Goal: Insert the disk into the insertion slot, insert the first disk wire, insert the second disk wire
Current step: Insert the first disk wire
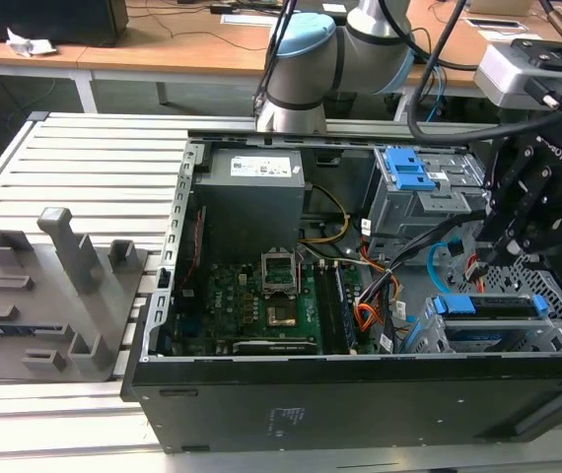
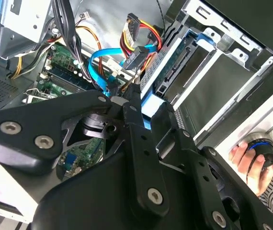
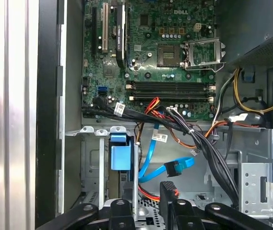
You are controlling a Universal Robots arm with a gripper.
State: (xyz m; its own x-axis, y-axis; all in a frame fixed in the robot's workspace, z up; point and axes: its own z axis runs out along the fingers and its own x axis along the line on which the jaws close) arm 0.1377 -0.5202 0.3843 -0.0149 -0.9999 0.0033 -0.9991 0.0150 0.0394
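The disk [image 1: 488, 307] lies in its blue carrier inside the insertion slot [image 1: 557, 340], at the case's corner on the exterior view's right; its carrier end [image 3: 120, 157] also shows in the first wrist view. My gripper [image 1: 483, 264] hangs just above the disk's back end, fingers part open by the small black plug [image 3: 167, 190] of the first disk wire [image 2: 137, 56], whose orange-red strands arch away behind it. The second disk wire [image 3: 148, 158], light blue, curls beside it with its dark plug [image 3: 175, 168] loose.
The grey upper cage with blue tabs [image 1: 414, 182] stands behind the gripper. The motherboard [image 1: 261, 296], a thick orange bundle [image 1: 368, 313] and black cables [image 3: 175, 127] lie towards the case's middle. A person's hand [image 2: 244, 155] rests outside the case. Grey fixtures [image 1: 54, 286] sit on the exterior view's left.
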